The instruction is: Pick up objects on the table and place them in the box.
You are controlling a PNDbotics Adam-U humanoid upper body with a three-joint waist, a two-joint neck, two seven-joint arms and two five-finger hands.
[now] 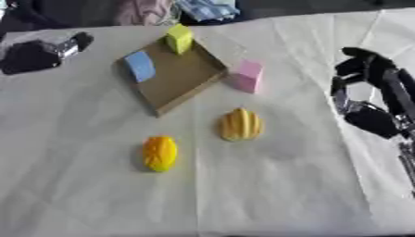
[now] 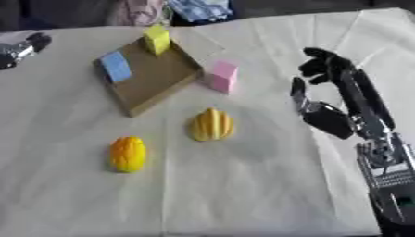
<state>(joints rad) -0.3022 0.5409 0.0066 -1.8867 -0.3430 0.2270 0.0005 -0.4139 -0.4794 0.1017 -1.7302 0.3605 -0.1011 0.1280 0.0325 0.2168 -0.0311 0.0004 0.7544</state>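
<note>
Right hand (image 2: 328,99) sits nearest the camera, hovering above the tabletop (image 2: 243,185) with fingers curled downward and holding nothing, the arm reaching forward along the right side. Just to its left stands the pink block (image 2: 223,75), apparently the likeliest next pick, just outside the box (image 2: 154,76). Farther left lie the ribbed yellow object (image 2: 212,125) and the orange object (image 2: 128,153). A blue block (image 2: 116,66) and a yellow block (image 2: 156,38) are already in the box. At the far left edge the left hand (image 1: 36,53) moves above the table, its fingers unclear.
</note>
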